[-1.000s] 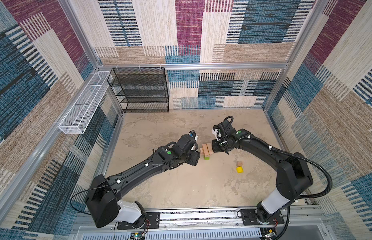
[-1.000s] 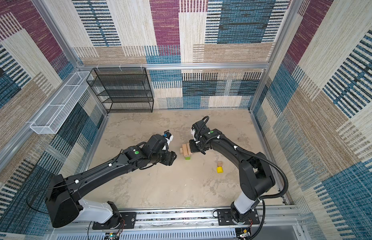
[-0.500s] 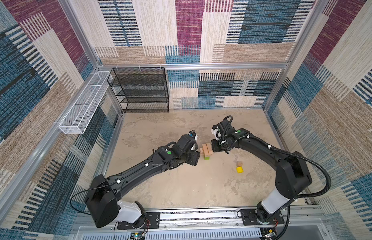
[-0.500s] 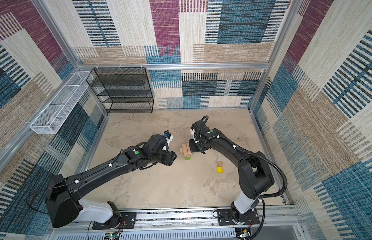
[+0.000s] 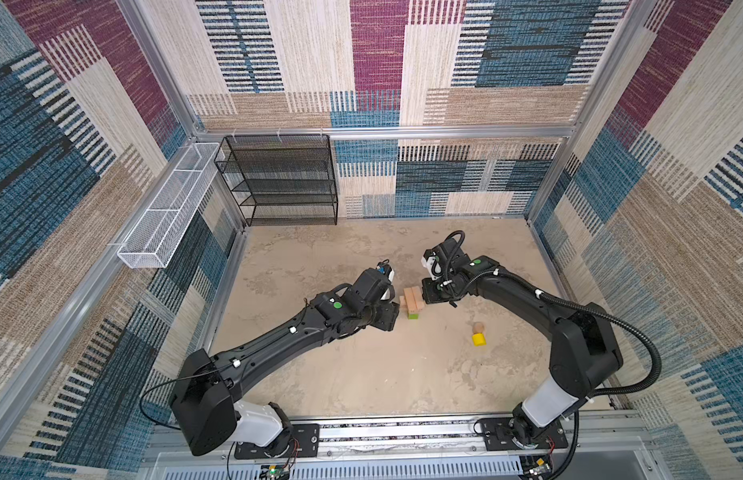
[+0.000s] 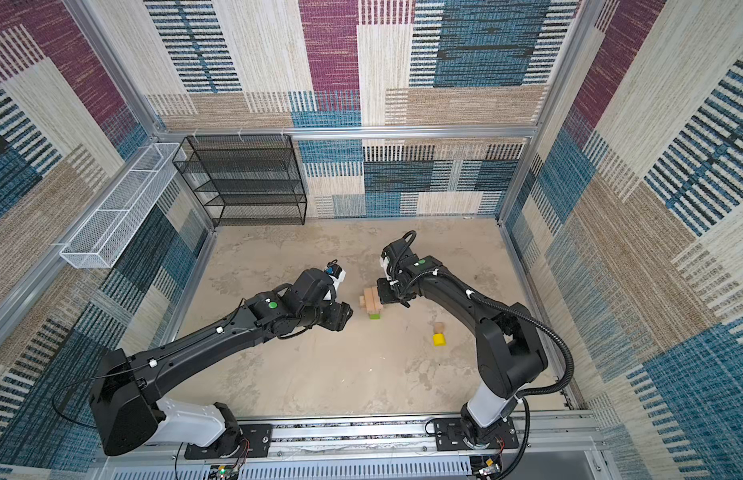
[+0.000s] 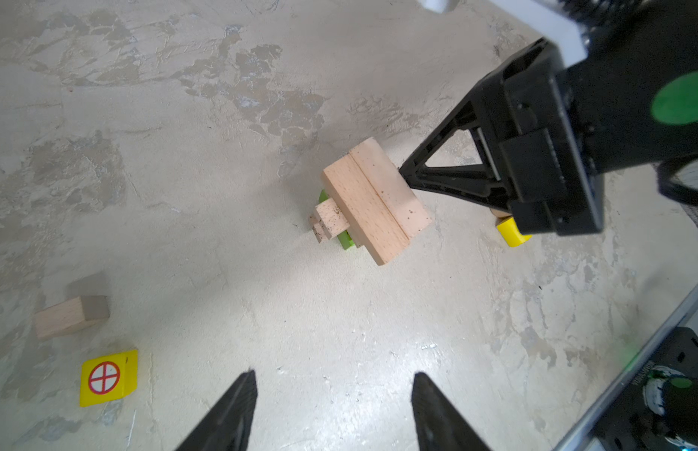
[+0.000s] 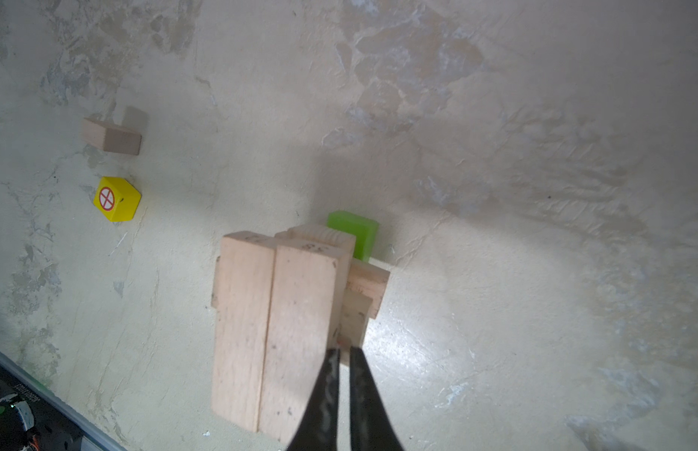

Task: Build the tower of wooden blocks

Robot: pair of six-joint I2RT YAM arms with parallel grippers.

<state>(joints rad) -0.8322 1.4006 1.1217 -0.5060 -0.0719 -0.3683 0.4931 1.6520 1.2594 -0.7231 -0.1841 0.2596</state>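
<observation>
The tower (image 5: 413, 305) stood part-built on the tabletop (image 5: 361, 374), between the two tools. It had a green block (image 8: 353, 234) at the foot, lower bricks (image 8: 368, 281) laid crosswise over it, and a top pair (image 7: 374, 199) side by side above. The step in hand looked like squaring up. The right tool (image 8: 344, 351) had its fingers drawn together and empty, the tip against the tower's side near the top, as if nudging a brick into line. The left tool (image 7: 333, 375) hung near the tower on the opposite side, fingers apart with nothing between them. Four pieces lay unused: a loose brick (image 7: 72, 314) and a red-marked cube (image 7: 109, 377) well apart from the tower, and a yellow cylinder (image 5: 479, 339) just beside a round piece (image 5: 479, 327), near the tower on the right arm's side. Next, probably, the right tool would have to back off without dragging the top pair, which overhung the layer beneath. The left tool could then fetch the loose brick or the cube. The tabletop was mottled beige, like rough plaster. Walls (image 5: 444, 62) of woven patches in blue, tan and plum rose around it on an aluminium frame (image 5: 382, 133). Well behind the tower a black wire rack (image 5: 282, 178) stood against the far wall, with a white wire basket (image 5: 170, 208) hung beside it.
</observation>
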